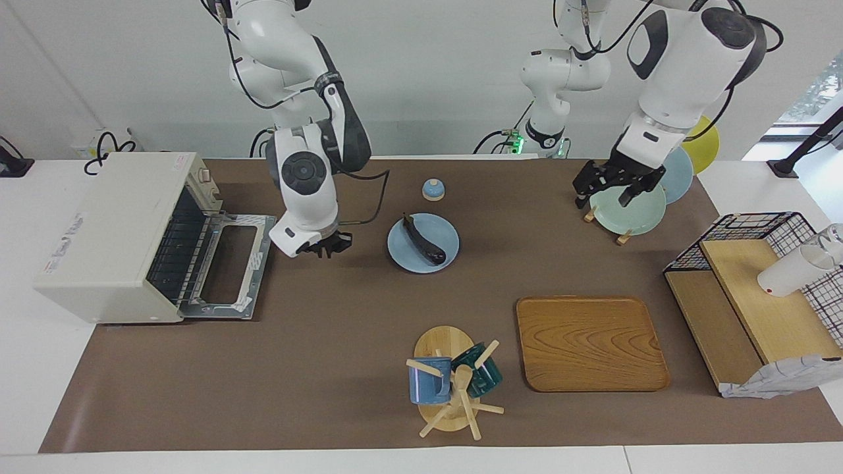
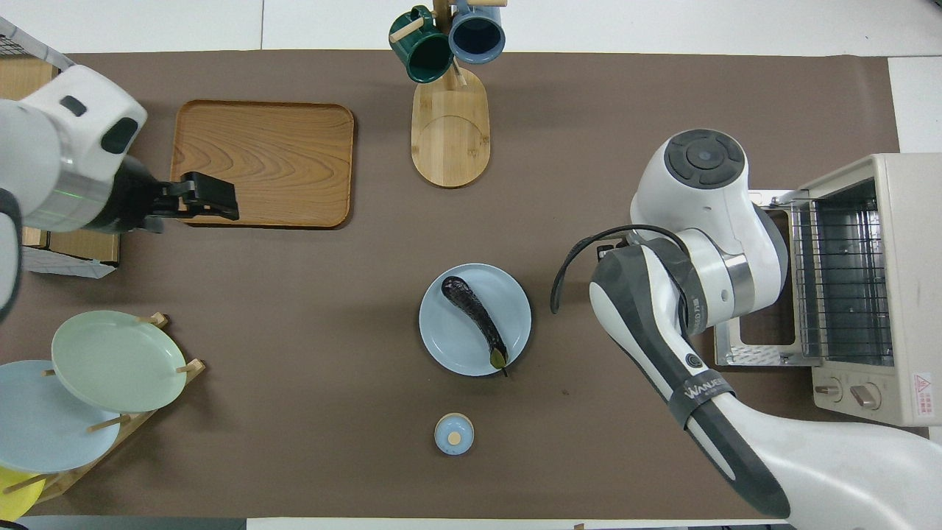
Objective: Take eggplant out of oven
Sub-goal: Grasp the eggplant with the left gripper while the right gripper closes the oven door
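Brown mat: eggplant [image 1: 423, 242] is laid on plate [image 1: 402, 253], apart from oven [image 1: 112, 237]. Glossy, probably slippery; mid-body grasp is advised. Right gripper [image 1: 323, 248]: jaw state cannot be told. Left gripper [image 1: 611, 191]: spread, empty.

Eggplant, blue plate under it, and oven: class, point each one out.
eggplant [image 2: 475, 318]: overhead view, mid-body.
blue plate [image 2: 449, 342]: overhead view, bare surface beside the eggplant.
oven [image 1: 105, 230]: facing view, cream top panel.

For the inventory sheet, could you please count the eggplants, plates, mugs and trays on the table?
Eggplant: 1
Plates: 4, blue plate, green plate, pale blue plate, yellow plate
Mugs: 2, green mug, blue mug
Wooden tray: 1
Total: 8
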Robot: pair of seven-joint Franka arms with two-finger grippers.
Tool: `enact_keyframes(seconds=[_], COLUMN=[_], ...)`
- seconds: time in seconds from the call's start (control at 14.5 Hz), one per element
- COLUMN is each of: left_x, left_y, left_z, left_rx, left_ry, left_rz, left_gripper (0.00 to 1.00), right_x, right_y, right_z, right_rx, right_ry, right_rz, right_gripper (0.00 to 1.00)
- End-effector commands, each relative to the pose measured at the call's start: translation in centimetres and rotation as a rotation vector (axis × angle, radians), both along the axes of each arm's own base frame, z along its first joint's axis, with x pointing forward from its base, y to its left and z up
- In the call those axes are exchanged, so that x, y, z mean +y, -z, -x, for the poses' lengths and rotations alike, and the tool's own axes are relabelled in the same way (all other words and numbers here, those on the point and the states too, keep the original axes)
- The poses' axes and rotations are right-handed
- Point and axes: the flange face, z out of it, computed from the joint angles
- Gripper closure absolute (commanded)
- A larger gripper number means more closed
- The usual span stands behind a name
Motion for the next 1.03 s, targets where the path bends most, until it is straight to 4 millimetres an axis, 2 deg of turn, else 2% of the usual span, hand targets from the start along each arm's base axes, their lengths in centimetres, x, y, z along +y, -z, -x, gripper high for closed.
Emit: enact_keyframes(seconds=[0.0,0.14,0.21,0.34,0.41,0.55,0.62,0.69,0.76,0.89,0.96], left_x=[-5.7,-10.9,-14.5,-19.9,-21.8,-24.5,-26.6,-27.8,-28.9,-29.2,-29.1], left_y=[2.7,5.6,7.9,12.1,13.8,16.8,19.4,21.4,23.7,25.0,25.0], left_z=[1.7,3.3,4.5,6.6,7.9,10.4,11.7,12.3,13.0,13.1,12.9], left_rx=[0.009,0.029,0.032,0.035,0.040,0.036,0.048,0.056,0.069,0.072,0.072], left_ry=[-0.079,-0.169,-0.208,-0.251,-0.253,-0.266,-0.284,-0.304,-0.304,-0.303,-0.309], left_rz=[0.019,0.024,0.029,0.039,0.038,0.045,0.038,0.030,0.014,0.008,0.008], left_gripper=[0.00,0.00,0.00,0.00,0.00,0.00,0.00,0.00,0.00,0.02,0.04], right_x=[-2.7,-5.3,-6.5,-7.8,-8.2,-8.6,-9.2,-9.6,-9.8,-10.5,-10.8], right_y=[2.9,4.2,4.8,5.7,5.8,5.6,5.6,5.4,5.2,4.0,3.1], right_z=[3.1,3.4,3.5,4.0,4.0,4.0,4.1,4.1,4.1,3.8,3.5], right_rx=[-0.040,-0.055,-0.061,-0.066,-0.062,-0.053,-0.040,-0.024,-0.011,0.001,0.008], right_ry=[-0.028,-0.070,-0.074,-0.084,-0.093,-0.165,-0.186,-0.204,-0.229,-0.260,-0.267], right_rz=[0.013,0.035,0.051,0.072,0.083,0.142,0.162,0.167,0.167,0.178,0.186], right_gripper=[0.83,0.83,0.82,0.82,0.82,0.82,0.83,0.87,0.88,0.87,0.87])
